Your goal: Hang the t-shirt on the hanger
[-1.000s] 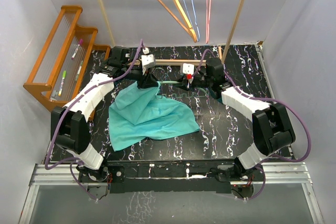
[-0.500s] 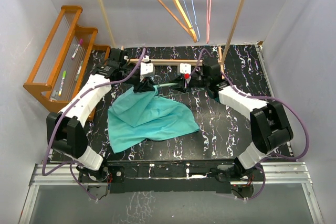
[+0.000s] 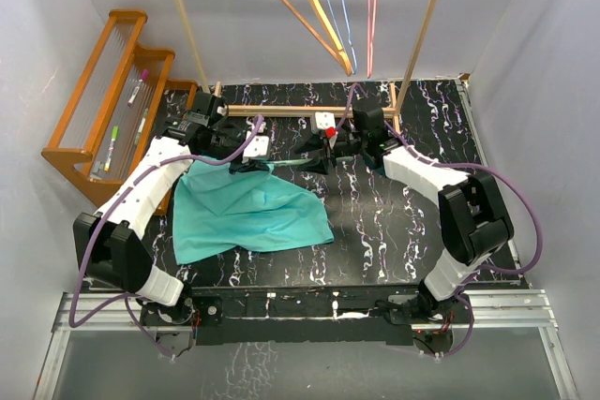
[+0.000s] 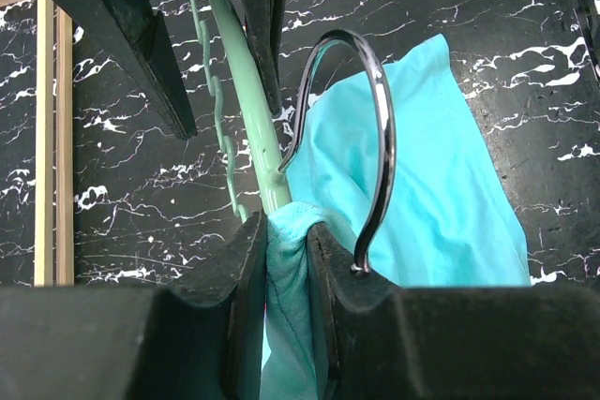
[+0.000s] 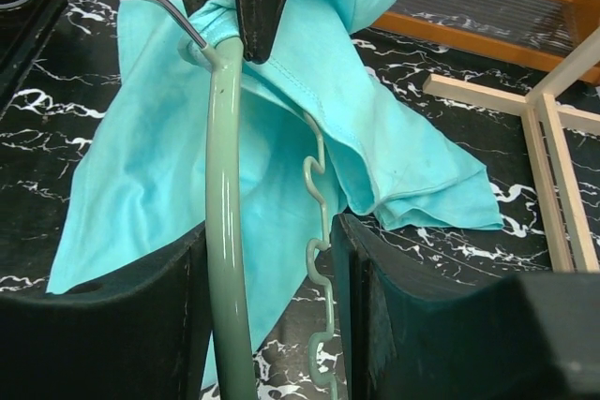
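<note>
From above: a black marbled table (image 3: 394, 222) between white walls, with a wooden rack (image 3: 103, 100) at its left. The t-shirt (image 3: 248, 213) lies crumpled left of centre. The hanger (image 3: 289, 164) is at its far edge, between the left gripper (image 3: 246, 167) and the right gripper (image 3: 314, 161).

Left wrist: the fingers (image 4: 234, 278) are clenched on a shirt fold with one arm of the hanger inside it.

Right wrist: the fingers (image 5: 122, 325) are parted, and the hanger's arm runs between them.

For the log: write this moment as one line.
left gripper: shut on teal-green cloth t-shirt | right gripper: open around pale mint-green plastic hanger | t-shirt: mostly on black table
</note>
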Motion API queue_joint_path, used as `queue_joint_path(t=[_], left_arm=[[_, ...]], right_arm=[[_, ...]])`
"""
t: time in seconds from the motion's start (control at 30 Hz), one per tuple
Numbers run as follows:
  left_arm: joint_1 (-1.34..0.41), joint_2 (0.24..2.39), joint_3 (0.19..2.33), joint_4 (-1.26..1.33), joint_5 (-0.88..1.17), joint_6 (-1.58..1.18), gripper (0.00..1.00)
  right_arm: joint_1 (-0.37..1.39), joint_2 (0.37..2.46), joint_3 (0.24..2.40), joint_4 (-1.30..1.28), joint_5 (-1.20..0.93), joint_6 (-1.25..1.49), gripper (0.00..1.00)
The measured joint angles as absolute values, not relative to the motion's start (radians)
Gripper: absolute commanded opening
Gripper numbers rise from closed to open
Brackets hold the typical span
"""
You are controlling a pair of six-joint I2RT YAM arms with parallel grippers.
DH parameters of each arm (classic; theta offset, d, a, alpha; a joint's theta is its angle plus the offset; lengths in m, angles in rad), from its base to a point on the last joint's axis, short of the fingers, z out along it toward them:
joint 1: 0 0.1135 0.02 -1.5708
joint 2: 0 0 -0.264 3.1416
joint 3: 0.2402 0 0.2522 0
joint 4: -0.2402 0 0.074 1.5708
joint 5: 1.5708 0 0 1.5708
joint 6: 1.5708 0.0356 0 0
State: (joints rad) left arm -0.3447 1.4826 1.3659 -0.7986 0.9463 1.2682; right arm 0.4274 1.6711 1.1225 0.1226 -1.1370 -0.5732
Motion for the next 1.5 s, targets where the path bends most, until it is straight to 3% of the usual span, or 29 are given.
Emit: queue_joint_path(t=[0.43,0.8,1.13,1.5], left_arm=[[-0.324,1.552,1.446,-0.797,0.986,1.121,0.0],[-0.265,1.644,1.538,-0.854,1.056,1.009,0.0],[-0.254,1.644,1.538,-0.896,1.083,1.018,0.0],[-0.25,1.631,1.538,-0.974,1.086,1.09,0.0]], right_arm=[[0.409,1.637,1.123,0.114,-1.103,-0.551,0.59],[0.367,1.518,1.089,0.337,-1.039,-0.4,0.67],[0.298,1.489,1.068,0.465,-0.991,-0.171,0.65],[0.265,1.534,1.072,0.408,-0.971,-0.056,0.58]])
